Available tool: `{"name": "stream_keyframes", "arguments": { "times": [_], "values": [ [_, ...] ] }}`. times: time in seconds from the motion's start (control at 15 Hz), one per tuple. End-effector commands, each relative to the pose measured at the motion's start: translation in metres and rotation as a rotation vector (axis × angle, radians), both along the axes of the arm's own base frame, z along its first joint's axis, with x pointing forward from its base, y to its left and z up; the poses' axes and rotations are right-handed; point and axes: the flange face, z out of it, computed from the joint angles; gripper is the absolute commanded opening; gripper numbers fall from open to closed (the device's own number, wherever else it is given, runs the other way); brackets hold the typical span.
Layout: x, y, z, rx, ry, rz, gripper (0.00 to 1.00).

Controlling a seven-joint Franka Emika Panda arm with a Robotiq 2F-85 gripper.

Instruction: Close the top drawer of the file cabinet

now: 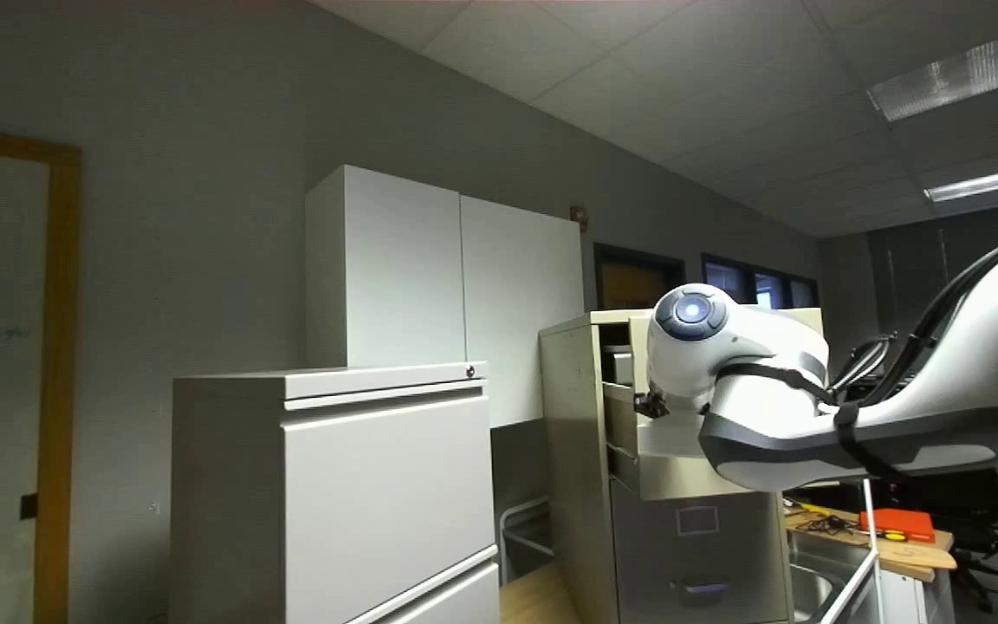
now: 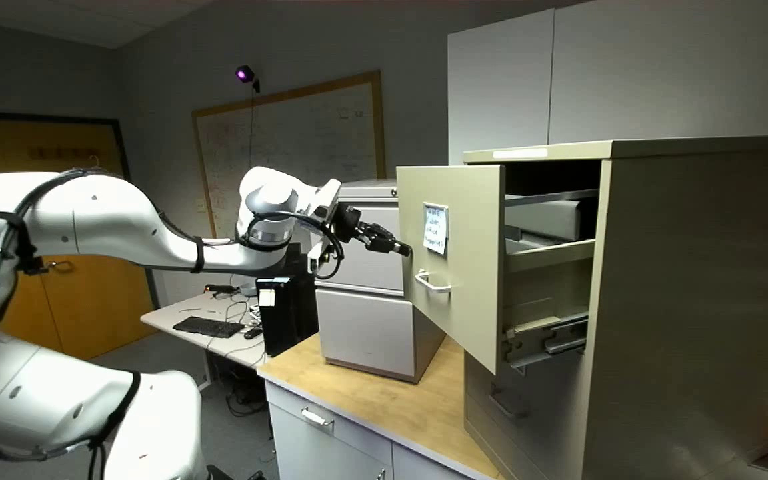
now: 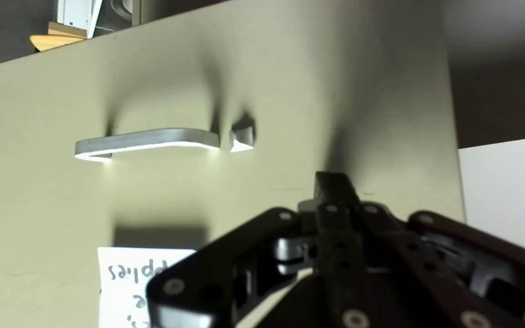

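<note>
The tan file cabinet (image 2: 677, 287) stands upright and shows in both exterior views (image 1: 570, 433). Its top drawer (image 2: 471, 253) is pulled far out, with a box and the rail visible inside. The drawer front also shows in an exterior view (image 1: 681, 478) and fills much of the wrist view (image 3: 285, 82), with a metal handle (image 3: 148, 140) and a paper label (image 3: 139, 282). My gripper (image 2: 403, 248) is shut with nothing between its fingers. Its tips (image 3: 333, 180) are at the drawer front, near its edge beside the handle; they touch or almost touch it.
A pale grey cabinet (image 2: 365, 327) stands on a wooden counter (image 2: 357, 393), beside the open drawer. White cupboards (image 1: 404, 269) hang on the wall behind. Lower drawers (image 1: 698, 555) of the file cabinet are shut. A desk (image 2: 224, 320) with a keyboard is farther back.
</note>
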Motion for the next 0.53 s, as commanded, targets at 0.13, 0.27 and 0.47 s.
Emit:
{"name": "stream_keyframes", "arguments": {
  "times": [0.13, 0.27, 0.47],
  "values": [
    [0.033, -0.016, 0.007, 0.024, -0.045, 0.050, 0.00],
    [0.045, -0.022, 0.006, 0.042, -0.038, 0.053, 0.00],
    [0.065, -0.036, 0.005, 0.052, -0.017, 0.038, 0.00]
  ]
}}
